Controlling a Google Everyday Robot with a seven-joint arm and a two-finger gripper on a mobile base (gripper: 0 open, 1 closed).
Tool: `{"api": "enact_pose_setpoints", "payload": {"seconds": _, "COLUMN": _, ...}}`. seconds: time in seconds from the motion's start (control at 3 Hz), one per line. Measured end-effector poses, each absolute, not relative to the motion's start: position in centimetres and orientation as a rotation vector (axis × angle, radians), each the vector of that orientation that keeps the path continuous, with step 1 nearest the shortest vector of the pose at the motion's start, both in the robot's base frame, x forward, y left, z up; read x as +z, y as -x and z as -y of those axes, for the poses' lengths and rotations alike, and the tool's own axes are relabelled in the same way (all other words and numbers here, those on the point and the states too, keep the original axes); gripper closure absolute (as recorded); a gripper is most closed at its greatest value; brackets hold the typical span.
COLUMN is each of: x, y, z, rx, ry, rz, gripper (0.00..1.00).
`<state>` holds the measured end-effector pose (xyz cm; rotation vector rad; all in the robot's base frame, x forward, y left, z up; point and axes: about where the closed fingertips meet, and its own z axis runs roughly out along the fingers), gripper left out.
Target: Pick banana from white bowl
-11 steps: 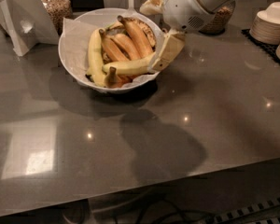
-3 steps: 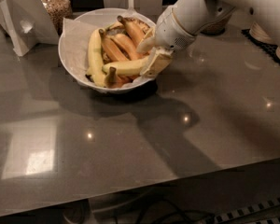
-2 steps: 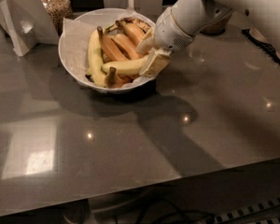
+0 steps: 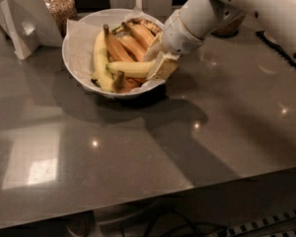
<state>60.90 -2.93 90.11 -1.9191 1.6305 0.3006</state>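
Note:
The white bowl (image 4: 79,58), lined with crinkled paper, stands at the back middle of the grey table. In it a pale yellow banana (image 4: 129,68) lies crosswise at the front, its right end running into my gripper (image 4: 157,62). A second yellow banana (image 4: 99,58) lies along the bowl's left side. Orange-brown bananas (image 4: 119,47) fill the middle. My gripper reaches in over the bowl's right rim, down at the crosswise banana's right end, and hides that end.
A jar of grains (image 4: 59,6) and white folded stands (image 4: 19,26) are behind and left of the bowl. Another jar (image 4: 232,26) sits behind my arm. The table's front edge (image 4: 153,194) runs across, with cables below.
Over the last second almost nothing has moved. Since the earliest frame my arm has come in lower from the right, with the gripper still at the crosswise banana's right end.

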Motion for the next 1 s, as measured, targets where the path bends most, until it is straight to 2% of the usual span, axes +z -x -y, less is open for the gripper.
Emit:
{"api": "enact_pose_setpoints", "payload": {"seconds": 0.33, "x": 91.3, "y": -60.3, "z": 2.7, "rx": 0.288, "ry": 1.93, "rz": -1.617, "gripper": 0.95}}
{"api": "enact_pose_setpoints", "payload": {"seconds": 0.67, "x": 93.9, "y": -59.2, "z": 2.2, "rx": 0.254, "ry": 1.947, "rz": -1.58, "gripper": 1.0}}
{"api": "enact_pose_setpoints", "payload": {"seconds": 1.0, "x": 97.0, "y": -58.0, "z": 2.2, "rx": 0.21, "ry": 1.966, "rz": -1.538, "gripper": 1.0}}
